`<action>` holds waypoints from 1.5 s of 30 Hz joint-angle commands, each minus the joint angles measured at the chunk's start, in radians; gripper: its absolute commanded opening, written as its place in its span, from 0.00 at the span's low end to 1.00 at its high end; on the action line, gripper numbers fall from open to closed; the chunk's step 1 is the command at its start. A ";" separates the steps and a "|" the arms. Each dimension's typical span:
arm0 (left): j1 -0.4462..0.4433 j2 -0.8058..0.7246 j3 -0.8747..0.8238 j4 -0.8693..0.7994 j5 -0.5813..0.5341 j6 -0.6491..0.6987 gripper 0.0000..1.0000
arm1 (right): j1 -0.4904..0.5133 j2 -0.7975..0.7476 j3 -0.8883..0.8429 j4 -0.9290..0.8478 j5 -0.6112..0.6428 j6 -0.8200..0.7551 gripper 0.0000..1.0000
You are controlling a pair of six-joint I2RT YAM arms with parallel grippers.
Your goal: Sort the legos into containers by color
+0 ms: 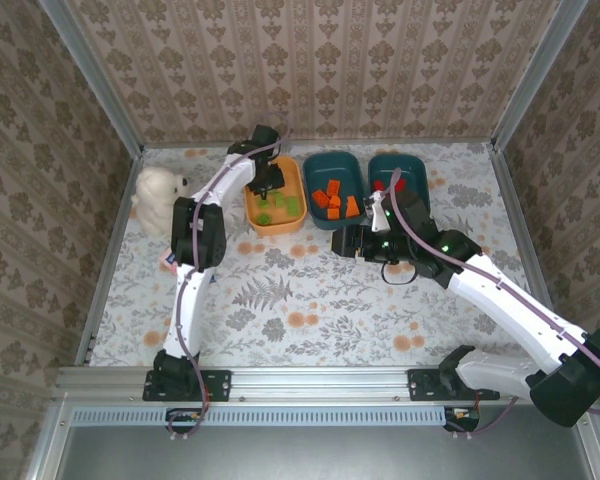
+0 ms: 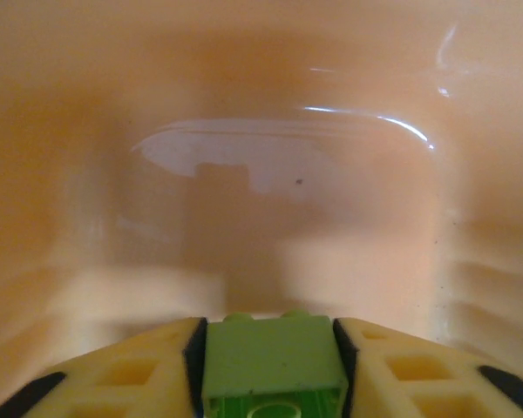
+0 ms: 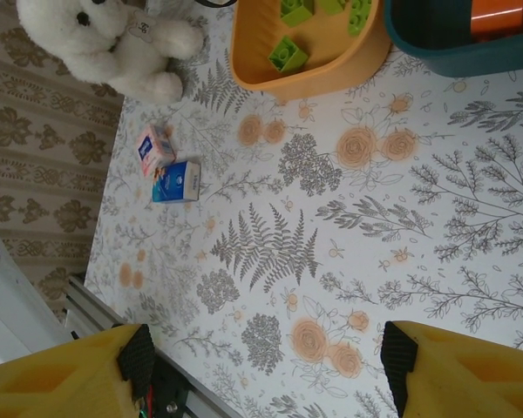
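left gripper [image 2: 272,338] is clamped on a green lego [image 2: 275,370]. the brick is squeezed between the two yellow fingers [image 2: 122,376] at the bottom centre of the left wrist view, with a blurred orange plastic wall behind it. on the top camera i see that arm stretched to the upper middle of the frame, gripper down inside the orange tray [image 1: 278,228]. more green legos [image 1: 292,205] lie loose in the lower and right part of that tray. just right of it is the middle teal tray [image 1: 330,165] with the orange legos [image 1: 332,198] bunched in its lower half. right again is the second teal tray [image 1: 410,165] with red legos [image 1: 401,184]; the right arm covers part of it, so i can't count them. the three trays stand in a row close beside each other at the upper part of the table [image 1: 280,300]. right gripper [image 3: 261,370] is released: jaws wide apart at the bottom corners of the right wrist view, only floral cloth between them. in the top view it hangs over the lower edge of the two teal trays, centre right. a white teddy bear [image 1: 158,195] sits at the left edge, apart from the trays, and a small blue-and-pink block [image 3: 176,181] lies near it.
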 commanded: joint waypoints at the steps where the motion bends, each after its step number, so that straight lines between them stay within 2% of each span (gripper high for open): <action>1: 0.004 -0.025 0.054 -0.040 0.012 0.002 0.53 | -0.006 -0.003 0.009 -0.024 0.013 -0.004 0.75; 3: 0.001 -0.053 0.056 -0.039 0.007 0.006 0.59 | -0.007 -0.010 0.016 -0.055 0.030 -0.011 0.78; 10: -0.008 -0.233 -0.003 -0.039 -0.032 0.000 0.61 | -0.027 -0.030 0.080 -0.119 0.098 -0.066 0.81; 14: -0.018 -0.470 -0.200 0.042 -0.046 0.004 0.68 | -0.052 -0.059 0.122 -0.159 0.176 -0.099 0.87; 15: -0.020 -0.531 -0.258 0.065 -0.042 0.009 0.70 | -0.057 -0.067 0.129 -0.163 0.192 -0.107 0.98; 16: -0.023 -0.600 -0.331 0.090 -0.039 0.017 0.74 | -0.062 -0.077 0.136 -0.169 0.209 -0.117 1.00; 17: -0.023 -0.675 -0.402 0.108 -0.034 0.022 0.90 | -0.068 -0.085 0.141 -0.177 0.230 -0.122 1.00; 18: -0.022 -0.737 -0.461 0.116 -0.028 0.027 1.00 | -0.073 -0.094 0.146 -0.184 0.248 -0.126 1.00; 24: -0.005 -1.136 -0.824 0.079 -0.037 0.054 1.00 | -0.089 -0.180 0.142 -0.227 0.392 -0.146 1.00; 27: 0.007 -1.305 -0.964 0.010 -0.102 0.064 1.00 | -0.090 -0.212 0.137 -0.280 0.534 -0.149 1.00; 30: 0.014 -1.446 -1.069 -0.072 -0.257 0.063 1.00 | -0.094 -0.212 0.112 -0.355 0.812 -0.088 1.00; 32: 0.013 -1.515 -1.130 -0.128 -0.448 0.025 1.00 | -0.099 -0.244 0.025 -0.272 0.939 -0.134 1.00; 34: 0.010 -1.544 -1.184 -0.166 -0.652 -0.020 1.00 | -0.116 -0.300 -0.134 -0.048 0.974 -0.275 1.00; 36: 0.013 -1.570 -1.264 -0.107 -0.763 0.078 1.00 | -0.134 -0.350 -0.301 0.199 1.039 -0.371 1.00; 38: 0.017 -1.597 -1.386 0.101 -0.751 0.352 1.00 | -0.150 -0.358 -0.489 0.489 1.086 -0.539 1.00; 40: 0.028 -1.632 -1.540 0.355 -0.701 0.508 1.00 | -0.187 -0.330 -0.609 0.631 1.092 -0.591 1.00; 43: 0.078 -1.643 -1.698 0.603 -0.655 0.594 1.00 | -0.257 -0.254 -0.653 0.642 1.020 -0.554 1.00; 45: 0.139 -1.603 -1.748 0.679 -0.590 0.593 1.00 | -0.275 -0.192 -0.667 0.684 0.993 -0.572 1.00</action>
